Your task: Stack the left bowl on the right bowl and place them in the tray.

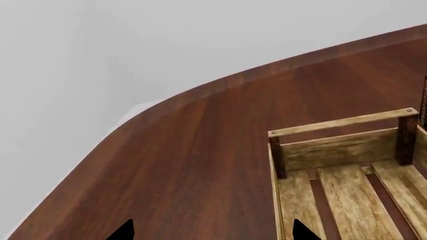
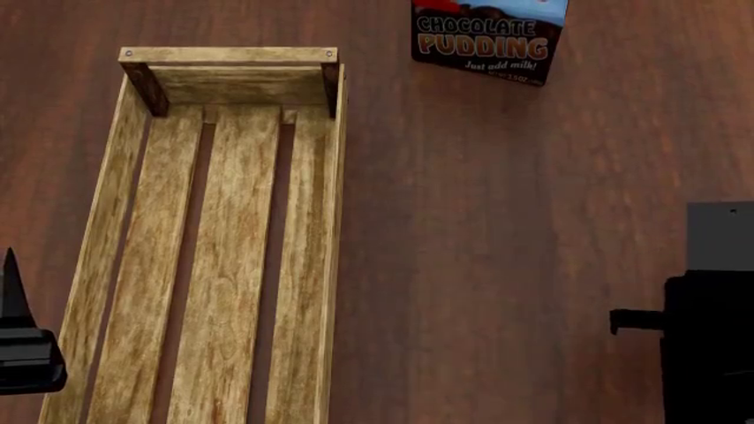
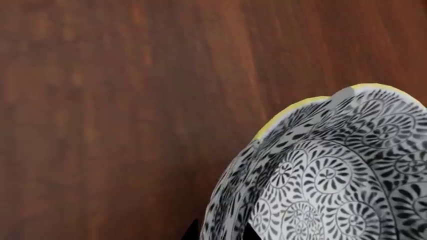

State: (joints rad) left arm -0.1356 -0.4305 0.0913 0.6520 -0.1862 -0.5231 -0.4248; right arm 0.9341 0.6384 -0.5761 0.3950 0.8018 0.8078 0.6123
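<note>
The tray (image 2: 224,55), a long light-wood crate with a slatted bottom, lies on the left of the table and holds nothing. Its end rail (image 1: 340,125) also shows in the left wrist view. My left gripper (image 1: 213,234) is open, its tips wide apart over bare table beside the tray's side. One of its fingertips (image 2: 11,287) shows at the tray's near left. My right gripper (image 3: 220,233) is shut on the wall of a black-and-white patterned bowl (image 3: 333,175) with a yellow rim. I cannot tell whether one bowl or two are held. In the head view no bowl shows.
A dark chocolate pudding box (image 2: 489,35) stands at the far side, right of the tray. The wooden table's curved edge (image 1: 200,92) runs beyond the tray's end. My right arm's dark body (image 2: 707,344) fills the head view's lower right.
</note>
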